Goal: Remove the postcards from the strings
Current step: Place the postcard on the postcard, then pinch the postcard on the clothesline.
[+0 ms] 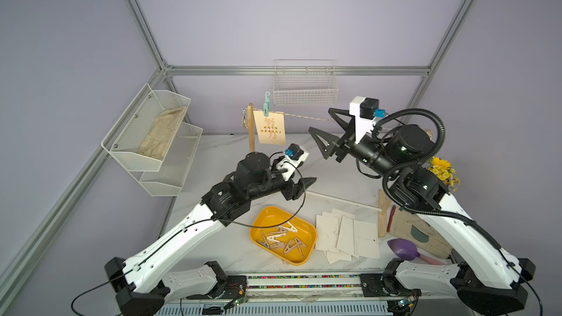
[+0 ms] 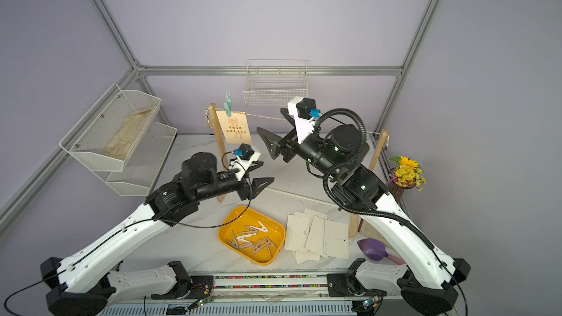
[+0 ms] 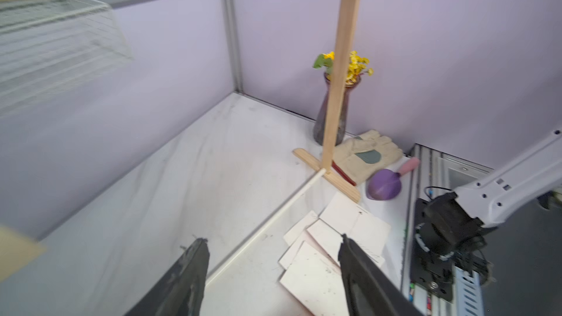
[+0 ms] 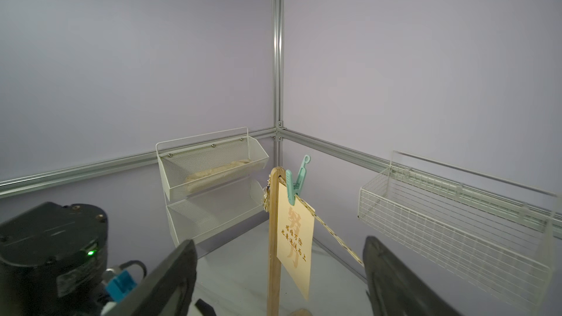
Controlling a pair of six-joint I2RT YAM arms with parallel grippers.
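Our left pincer [image 3: 272, 238] is partly open and empty, with the thin cream postcards [image 3: 355, 220] fanned flat on the marbled bench [image 3: 152, 208] just below and ahead of it. Right pincer [image 4: 279, 240] is wide apart, tan postcard [image 4: 295, 238] straight ahead, pegged to the twisted speckled string [image 4: 331, 232] by a teal plastic clothespin [image 4: 296, 183]

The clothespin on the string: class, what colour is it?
The clothespin is pale teal-green, seen best in the right wrist view.
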